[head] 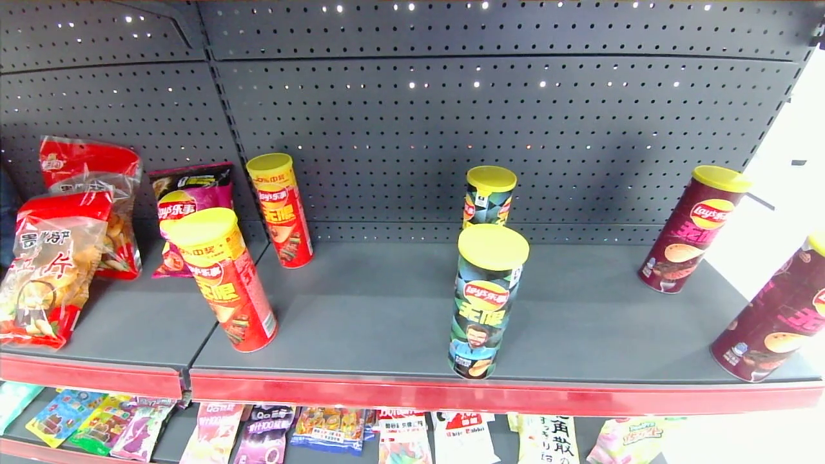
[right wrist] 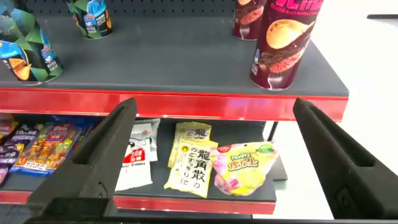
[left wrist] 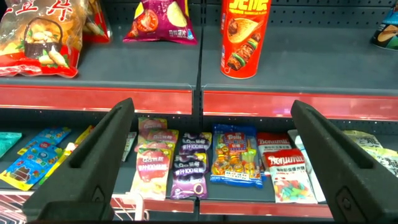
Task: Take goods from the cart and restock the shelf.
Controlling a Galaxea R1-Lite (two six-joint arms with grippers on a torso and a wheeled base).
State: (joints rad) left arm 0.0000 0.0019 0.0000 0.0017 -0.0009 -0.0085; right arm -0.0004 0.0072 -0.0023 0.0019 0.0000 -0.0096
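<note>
Jaws apart; chip cans (head: 488,303) upright on shelf (head: 380,309).

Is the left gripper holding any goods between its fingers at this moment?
No, the left gripper has its fingers spread wide apart, and only the snack packets farther off show in the gap between them.

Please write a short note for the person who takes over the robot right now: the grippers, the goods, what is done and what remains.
Left gripper: open, empty, facing the shelf front.
Right gripper: open, empty, facing the shelf front.
On the shelf: two red cans, two green cans and two maroon cans. All stand, each pair one behind the other. Snack bags are at the left end.
Done: six cans placed.
Left: the bare stretches between the pairs probably need more stock.
</note>
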